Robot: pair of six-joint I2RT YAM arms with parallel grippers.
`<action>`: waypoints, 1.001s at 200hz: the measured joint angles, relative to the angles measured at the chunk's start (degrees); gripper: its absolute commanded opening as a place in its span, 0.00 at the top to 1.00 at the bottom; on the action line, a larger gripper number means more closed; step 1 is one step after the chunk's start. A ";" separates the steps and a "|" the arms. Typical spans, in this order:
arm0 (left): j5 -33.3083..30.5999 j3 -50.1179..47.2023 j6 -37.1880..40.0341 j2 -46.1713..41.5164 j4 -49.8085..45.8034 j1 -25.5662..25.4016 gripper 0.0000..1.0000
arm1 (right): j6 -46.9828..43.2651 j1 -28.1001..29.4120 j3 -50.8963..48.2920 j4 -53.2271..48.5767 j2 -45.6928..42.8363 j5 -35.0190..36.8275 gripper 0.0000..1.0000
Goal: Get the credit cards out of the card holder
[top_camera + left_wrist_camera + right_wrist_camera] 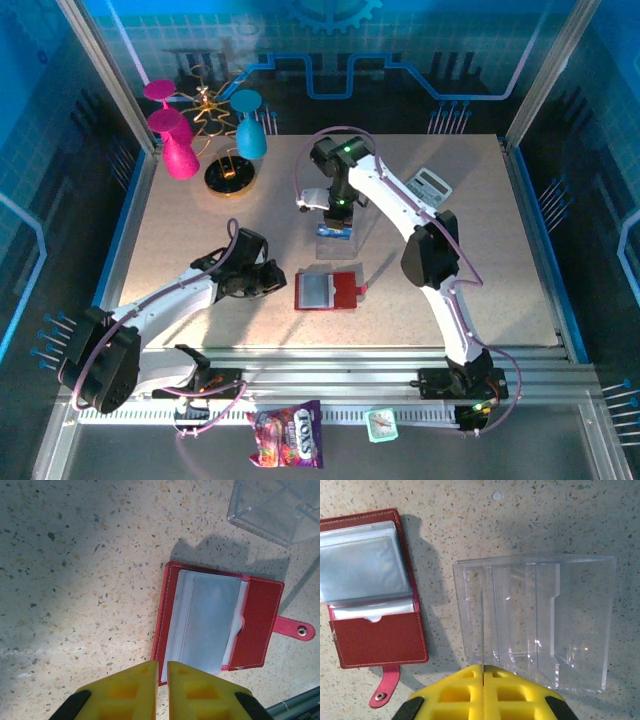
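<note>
The card holder (328,290) lies open and flat on the worktop (180,230), near the front edge between the two arms. Its grey plastic sleeves (210,622) face up and its snap tab (299,629) is spread out to one side. The sleeves are cloudy, so whether credit cards sit inside them cannot be told.

Any cards would probably be light, thin, stiff and slick. The best place to take hold looks like the curved cut-out at a sleeve's mouth, where a card edge would show. The holder itself looks soft and light. It would likely slide or lift with a pull, so it probably needs pinning down on its red cover.

The left pincer (162,692) hovers at the holder's edge with only a thin slit between its yellow fingers, and nothing is held. It does not touch the holder. The right pincer (482,685) is closed on a thin blue card and is over a clear plastic box (535,625), which stands just beyond the holder. Whether it is touching that box is unclear.
</note>
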 measured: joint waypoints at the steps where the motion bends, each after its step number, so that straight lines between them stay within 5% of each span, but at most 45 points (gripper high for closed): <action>1: 0.00 0.00 0.00 0.00 0.00 0.00 0.87 | -0.02 -0.02 0.17 -0.09 0.20 0.00 1.00; 177: 0.02 -0.22 -0.33 0.50 1.01 0.72 0.87 | -1.03 -1.03 1.92 -3.26 7.34 -4.31 1.00; 200: 0.02 -0.22 -0.33 0.50 1.01 0.72 0.87 | -1.01 -1.14 1.86 -3.23 7.37 -4.52 0.94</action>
